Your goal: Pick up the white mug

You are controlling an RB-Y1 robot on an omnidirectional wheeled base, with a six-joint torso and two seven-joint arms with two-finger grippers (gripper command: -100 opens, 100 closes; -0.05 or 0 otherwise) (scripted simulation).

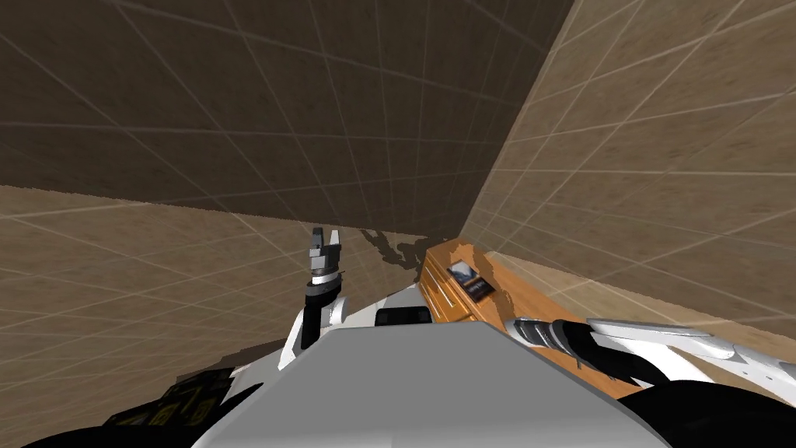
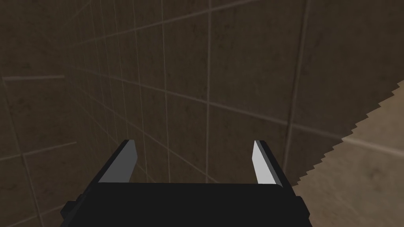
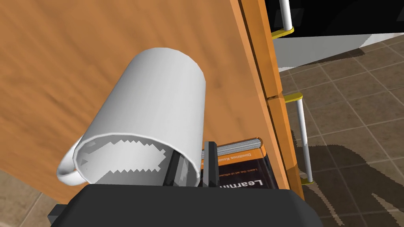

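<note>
Mug (image 3: 158,102), white, is pinched at its rim by the right gripper (image 3: 194,163): one finger (image 3: 177,171) sits inside the mouth, the other (image 3: 210,159) outside, and the wall is clamped between them. The mug's mouth faces the gripper body and its base points away toward the wooden top of the dresser (image 3: 59,59). The mug is tilted against the wood grain; can't tell whether the base touches the top. Mug's loop handle (image 3: 66,171) sticks out on the side away from the fingers. Just beside the outer finger lies a book (image 3: 240,169) with a dark cover, an orange band and white lettering, flat on the dresser top near its front edge. Past that edge are the drawer fronts (image 3: 276,106) with white bar pulls (image 3: 303,138) on yellow brackets, then brown tiled floor (image 3: 355,118) with shadows on it. A black area (image 3: 335,15) sits in front of the drawer fronts. In the head view the dresser stands in the corner of brown tiled walls (image 1: 233,101) with the book on top, and the right arm (image 1: 622,342) reaches in over it. Left gripper (image 1: 325,237) is raised well apart from the dresser, off to the robot's left; its wrist view shows the two fingers (image 2: 264,161) spread wide with nothing between them.
</note>
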